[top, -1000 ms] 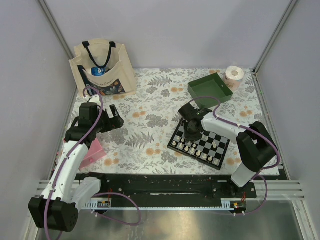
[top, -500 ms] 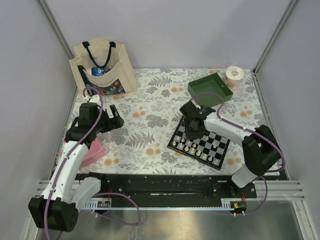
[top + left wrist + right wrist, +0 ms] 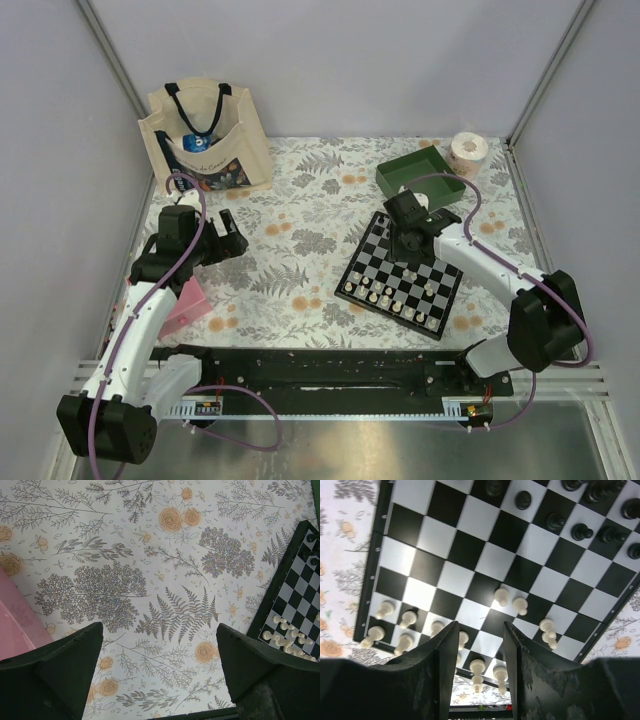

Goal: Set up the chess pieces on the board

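Observation:
The checkered board (image 3: 425, 272) lies right of centre on the floral cloth. Cream-white chess pieces (image 3: 391, 298) stand in rows along its near edge; in the right wrist view several white pieces (image 3: 520, 605) sit low and several black pieces (image 3: 580, 530) at the upper right of the board (image 3: 490, 560). My right gripper (image 3: 410, 236) hovers over the board's far side, its jaws (image 3: 481, 630) apart with nothing between them. My left gripper (image 3: 232, 241) hangs open over bare cloth at the left (image 3: 160, 630), the board's corner (image 3: 295, 595) at that view's right edge.
A green tray (image 3: 420, 180) stands just behind the board, a paper roll (image 3: 467, 152) beside it at the back right. A cream tote bag (image 3: 205, 135) stands at the back left. A pink object (image 3: 186, 304) lies by the left arm.
My right gripper has risen off the board's near left part and moved back and right toward its far edge, its jaws spreading. The left arm has not moved.

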### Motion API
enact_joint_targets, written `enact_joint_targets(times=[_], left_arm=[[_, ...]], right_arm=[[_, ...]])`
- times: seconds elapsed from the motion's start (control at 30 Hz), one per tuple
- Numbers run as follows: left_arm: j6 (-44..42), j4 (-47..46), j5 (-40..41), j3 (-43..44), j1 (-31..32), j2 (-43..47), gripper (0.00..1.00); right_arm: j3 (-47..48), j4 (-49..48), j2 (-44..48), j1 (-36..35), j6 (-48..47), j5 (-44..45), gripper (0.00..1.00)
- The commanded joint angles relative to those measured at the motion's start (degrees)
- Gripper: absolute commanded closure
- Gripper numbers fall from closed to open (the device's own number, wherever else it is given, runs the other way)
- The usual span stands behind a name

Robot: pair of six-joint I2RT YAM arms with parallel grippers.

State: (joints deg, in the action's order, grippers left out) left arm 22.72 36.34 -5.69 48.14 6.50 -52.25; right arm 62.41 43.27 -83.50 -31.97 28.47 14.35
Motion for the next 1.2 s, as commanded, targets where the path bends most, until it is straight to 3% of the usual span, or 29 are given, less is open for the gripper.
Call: enact_joint_targets(times=[0.0, 0.4, 1.17], left_arm=[[-0.2, -2.2, -0.7, -0.2, -0.3, 1.3, 0.01], [-0.4, -2.2, -1.0, -0.2, -0.3, 0.9, 0.01], [-0.4, -2.1, -0.5, -0.2, -0.3, -0.2, 0.01]], right_arm=[[-2.1, 1.0, 2.1, 3.6, -0.5, 2.4, 0.51], [-4.1, -0.8, -1.5, 7.5, -2.0, -1.5, 0.51], [-1.2, -4.7, -10.4, 7.8, -6.2, -5.9, 0.6]])
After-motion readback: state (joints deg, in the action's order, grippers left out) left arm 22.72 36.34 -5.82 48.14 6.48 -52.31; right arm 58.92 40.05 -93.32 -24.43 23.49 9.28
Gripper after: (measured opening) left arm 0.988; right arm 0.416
